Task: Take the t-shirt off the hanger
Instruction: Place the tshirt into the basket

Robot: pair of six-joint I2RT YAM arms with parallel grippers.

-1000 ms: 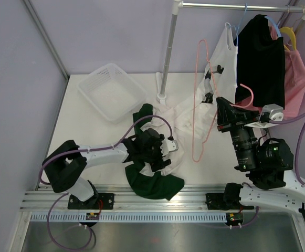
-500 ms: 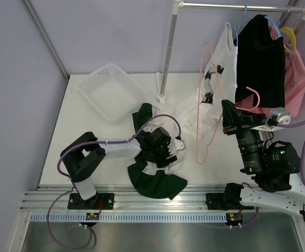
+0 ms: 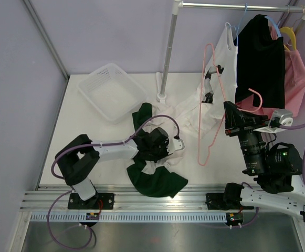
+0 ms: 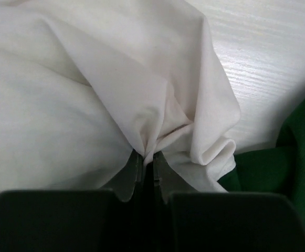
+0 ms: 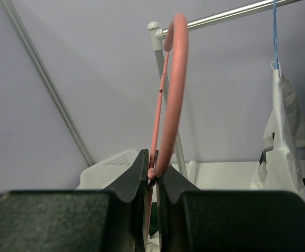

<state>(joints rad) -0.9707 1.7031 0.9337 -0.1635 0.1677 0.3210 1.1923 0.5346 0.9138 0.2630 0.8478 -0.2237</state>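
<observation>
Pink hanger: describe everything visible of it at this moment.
The hanger is thin, smooth and pink, plastic by its look, a slim looped frame with rounded corners. The right gripper is shut on one edge of it and holds it in the air, clear of the rail, over the right side of the table. No cloth shows on it in the wrist view. From above, its frame overlaps the shirt, so contact cannot be told.
</observation>
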